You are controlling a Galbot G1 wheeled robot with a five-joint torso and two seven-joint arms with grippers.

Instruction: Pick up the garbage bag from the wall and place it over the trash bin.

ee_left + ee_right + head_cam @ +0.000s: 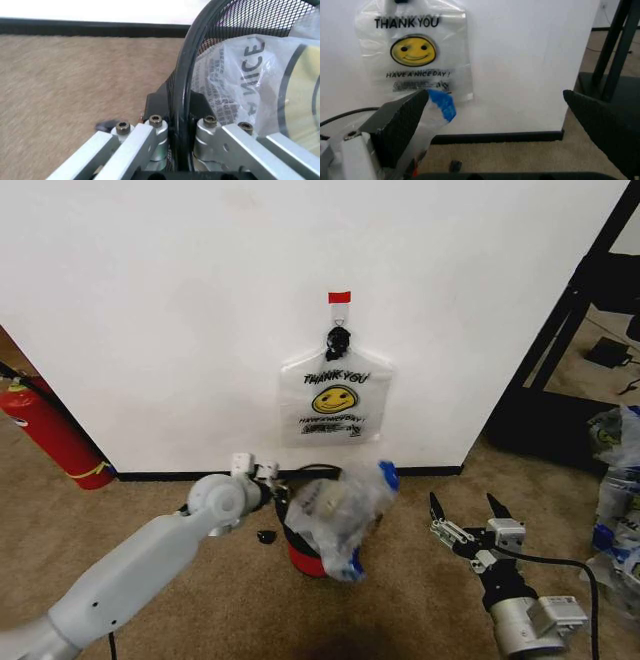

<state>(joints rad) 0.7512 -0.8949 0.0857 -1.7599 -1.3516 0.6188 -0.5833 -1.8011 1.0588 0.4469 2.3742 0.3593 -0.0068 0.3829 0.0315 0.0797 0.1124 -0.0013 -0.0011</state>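
Below, left pincer straddling trash bin rim, right pincer spread wide.

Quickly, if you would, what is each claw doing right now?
Left claw: shut on the trash bin's mesh rim, bag draped over it.
Right claw: open, holding nothing, beside the bin.

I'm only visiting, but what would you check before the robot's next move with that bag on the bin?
1. Garbage bag is on the trash bin: ok.
2. Bag spread smoothly around the rim: not ok, it is bunched up.
3. Left gripper at the bin's rim: ok.
4. Right gripper open and apart from the bin: ok.
5. Bag reaches the bin's bottom: cannot tell.
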